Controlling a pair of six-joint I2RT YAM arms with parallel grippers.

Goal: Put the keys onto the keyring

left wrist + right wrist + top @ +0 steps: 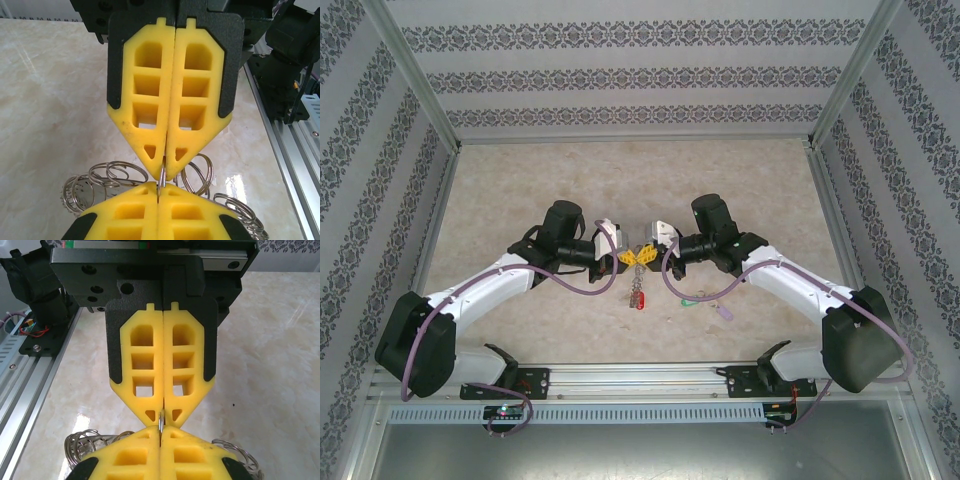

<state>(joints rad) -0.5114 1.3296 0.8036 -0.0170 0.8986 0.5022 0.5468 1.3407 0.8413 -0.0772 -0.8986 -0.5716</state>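
You are pinching the keyring (638,281) edge-on, its thin grey metal rim being caught where the left gripper (627,258) and the right gripper (647,256) are meeting tip to tip, both clamped. Its small wire loops (119,174) are fanning out to either side below the pinch. The red-tagged key (640,304) is showing at the ring's near end; whether it is hooked on, you cannot tell. The green-tagged key (691,299) and the lilac-tagged key (723,314) are lying close together on the table, to the ring's right.
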